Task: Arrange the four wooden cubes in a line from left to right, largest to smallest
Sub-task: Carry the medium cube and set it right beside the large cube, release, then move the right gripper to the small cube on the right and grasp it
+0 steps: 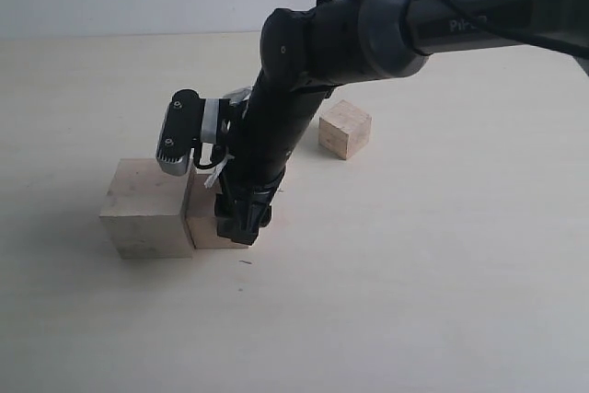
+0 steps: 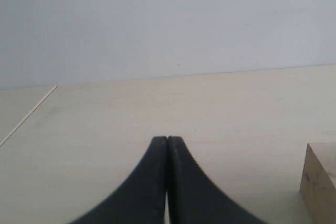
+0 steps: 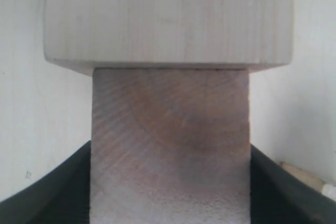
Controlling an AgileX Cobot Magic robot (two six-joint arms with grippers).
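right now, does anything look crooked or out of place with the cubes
Nothing looks damaged. The mid-size cube between the right gripper's fingers sits square against the largest cube. One smaller cube stands apart farther back, turned at an angle to that pair. Only three cubes show in the exterior view.

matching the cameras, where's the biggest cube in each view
exterior: largest cube left of centre.
left wrist: a cube corner at the frame edge; which cube, cannot tell.
right wrist: spans the frame, beyond the smaller cube.
shared landmark: that smaller cube touching it.
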